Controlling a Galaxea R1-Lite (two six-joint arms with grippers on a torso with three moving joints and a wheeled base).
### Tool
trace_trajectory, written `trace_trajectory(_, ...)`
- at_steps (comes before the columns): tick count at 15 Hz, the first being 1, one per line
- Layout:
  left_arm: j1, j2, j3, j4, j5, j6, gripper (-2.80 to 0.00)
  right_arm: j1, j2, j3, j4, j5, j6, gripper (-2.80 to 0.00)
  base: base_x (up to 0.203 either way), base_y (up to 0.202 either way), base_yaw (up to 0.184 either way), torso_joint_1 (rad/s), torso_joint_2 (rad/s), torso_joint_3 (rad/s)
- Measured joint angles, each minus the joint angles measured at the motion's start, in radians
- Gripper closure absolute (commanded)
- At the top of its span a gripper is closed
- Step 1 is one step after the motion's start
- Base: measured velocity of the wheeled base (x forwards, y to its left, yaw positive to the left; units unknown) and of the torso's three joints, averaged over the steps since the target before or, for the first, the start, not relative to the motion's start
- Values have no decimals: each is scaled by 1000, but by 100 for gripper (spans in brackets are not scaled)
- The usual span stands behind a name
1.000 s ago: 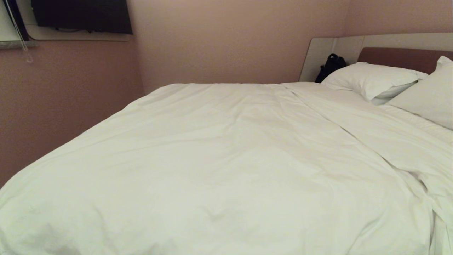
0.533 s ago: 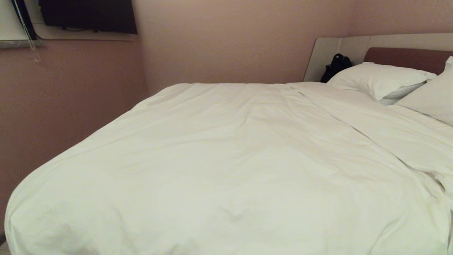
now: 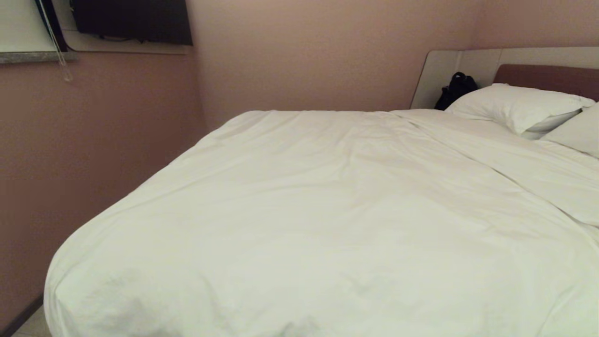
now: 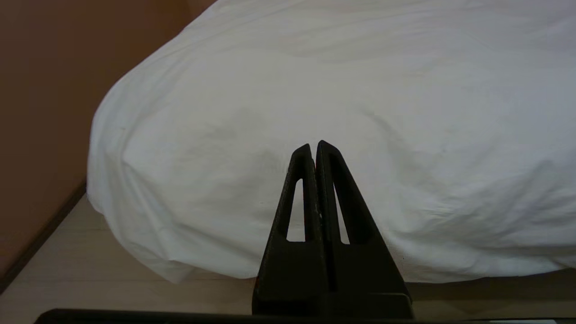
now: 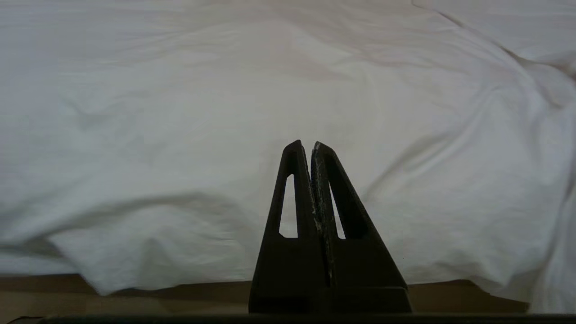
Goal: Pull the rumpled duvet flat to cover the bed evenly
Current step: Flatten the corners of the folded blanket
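The puffy white duvet [image 3: 327,210] spreads over the bed [image 3: 543,75], creased, with a long fold running toward the pillows on the right. Its near-left corner [image 4: 135,216] hangs over the bed's edge above the floor. Neither arm shows in the head view. My left gripper [image 4: 314,146] is shut and empty, held short of the duvet's hanging side. My right gripper [image 5: 306,145] is likewise shut and empty, facing the duvet's [image 5: 225,135] hanging edge further right.
Two white pillows [image 3: 514,105] lie at the headboard [image 3: 444,70], with a black bag [image 3: 456,89] beside them. A pink wall [image 3: 70,164] runs close along the bed's left side. Pale floor [image 4: 67,270] shows below the duvet. A dark screen [image 3: 131,21] hangs high on the wall.
The whole head view has shifted right, so the camera moved left; the duvet's near-left corner and floor now show. The duvet itself lies as before.
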Motion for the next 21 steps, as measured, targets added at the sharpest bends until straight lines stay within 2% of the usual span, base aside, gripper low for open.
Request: trace_trajectory(21, 0, 0, 0, 0, 0, 3, 0, 0, 0, 0, 0, 0, 0, 0, 0, 196, 0, 2, 2, 2)
